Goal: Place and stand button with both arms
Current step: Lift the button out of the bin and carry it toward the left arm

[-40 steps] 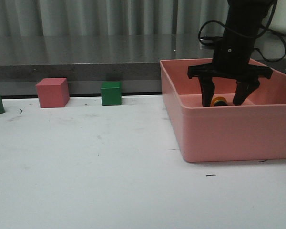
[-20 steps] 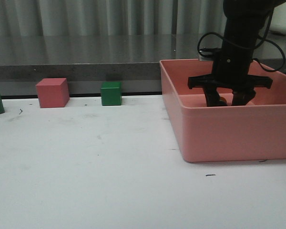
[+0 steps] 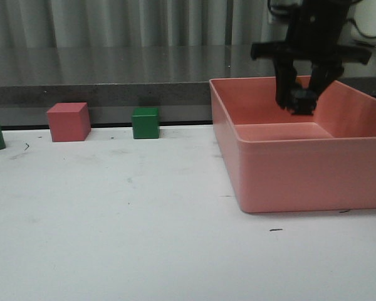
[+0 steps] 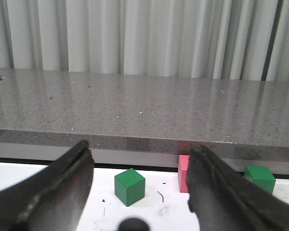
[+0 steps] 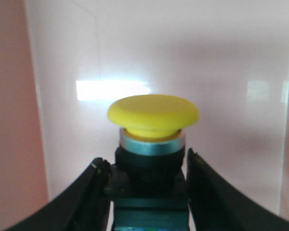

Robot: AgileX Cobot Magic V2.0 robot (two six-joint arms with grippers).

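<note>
The pink bin [image 3: 288,175] walled off the table's right side; bare tabletop [image 3: 125,219] lay open left, cubes [image 3: 145,123] lining the back edge.

My right gripper [image 3: 302,100] holds the button [image 3: 302,99] above the bin [image 3: 301,172] at the bench's right edge; cubes [image 3: 146,123] line the back edge.

The right claw [image 3: 304,94] is matte black throughout: a flat crossbar spreads wide like shoulders above two short fingers that taper downward. Above the crossbar rises a thick black arm, with thin black cables looping loosely beside it. Seen up close, its fingers [image 5: 94,192] are smooth, curved and dark, with slightly glossy edges. The left claw [image 4: 135,192] has broad black fingers with worn, greyish, scuffed rims.
</note>
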